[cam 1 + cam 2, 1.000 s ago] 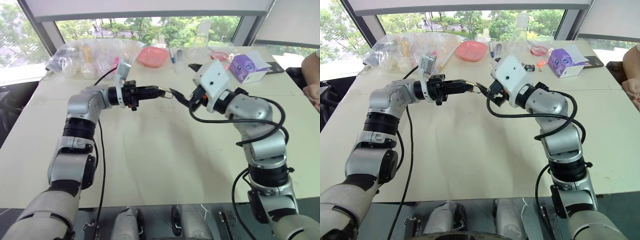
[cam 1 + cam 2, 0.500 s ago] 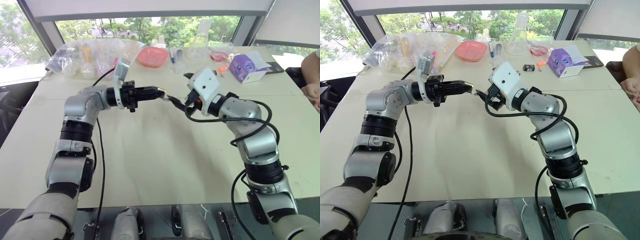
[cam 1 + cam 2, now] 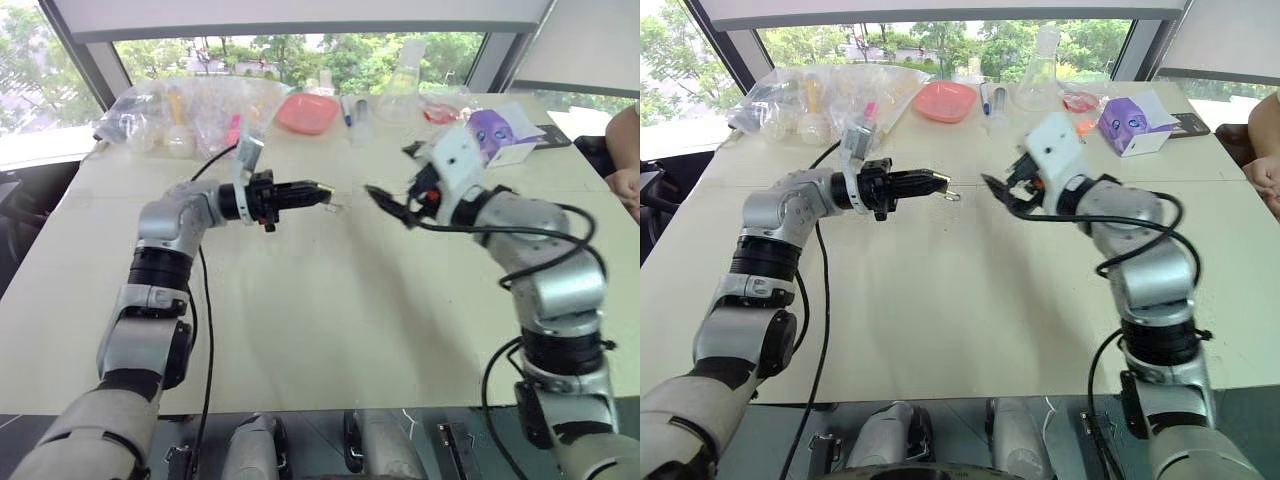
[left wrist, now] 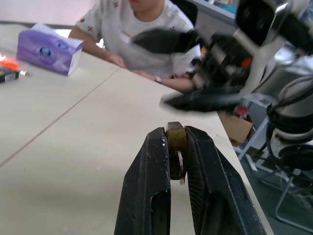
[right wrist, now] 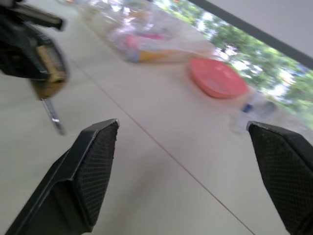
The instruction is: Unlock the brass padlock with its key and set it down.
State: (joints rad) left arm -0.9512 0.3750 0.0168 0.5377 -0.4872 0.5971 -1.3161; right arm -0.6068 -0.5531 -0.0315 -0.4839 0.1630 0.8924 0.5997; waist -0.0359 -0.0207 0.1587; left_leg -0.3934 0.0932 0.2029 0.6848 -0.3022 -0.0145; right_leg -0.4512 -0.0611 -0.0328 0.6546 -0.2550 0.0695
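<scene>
The left gripper (image 3: 322, 193) sits a little left of centre in the head views, pointing level toward the right of the frame, its black fingers (image 4: 151, 196) pressed tight on the brass padlock (image 4: 175, 147). The padlock is pinched at the very fingertips, held clear above the table (image 3: 320, 330). A thin silvery piece (image 5: 51, 115) hangs down from the block; it may be the key or the shackle, and the views are too soft to say which.

The right gripper (image 3: 1000, 188) stands to the right of centre, apart from the padlock, with its jaws spread wide and nothing between them. It points leftward at the lock, so the two grippers face each other along one nearly level line across the frame. The right one is the free hand, and any work on the hanging piece would fall to it, coming in from the right.
</scene>
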